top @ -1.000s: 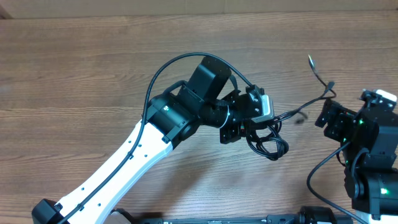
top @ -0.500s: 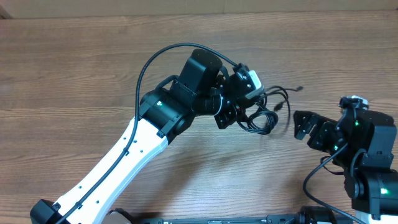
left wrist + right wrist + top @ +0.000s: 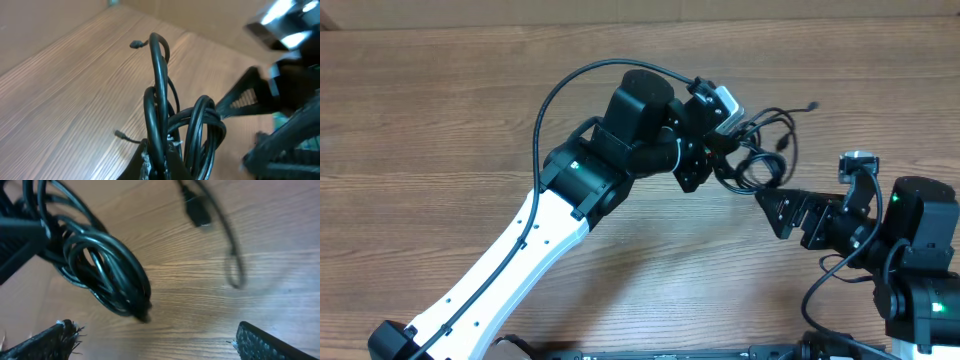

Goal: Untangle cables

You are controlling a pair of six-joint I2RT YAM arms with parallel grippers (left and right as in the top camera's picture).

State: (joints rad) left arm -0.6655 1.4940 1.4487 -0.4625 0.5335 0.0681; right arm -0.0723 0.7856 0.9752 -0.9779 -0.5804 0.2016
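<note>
Clamping several glossy black strands, the left tool (image 3: 722,158) holds the coiled cables (image 3: 758,168) well above the wood-grain worktop (image 3: 440,110). The right tool (image 3: 780,210), fingers (image 3: 55,340) spread wide, sits just beside the loops. The step, I judge, goes best by pinching one loose plug-ended tail rather than the tight rings, then drawing it out slowly so the slick, springy cord does not cinch.

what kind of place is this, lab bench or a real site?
Probably a robotics lab or data-collection bench. A wood-grain table is shared by a white left arm and a black right arm. The only work piece in view is the cables, pinched in the left end effector.
</note>
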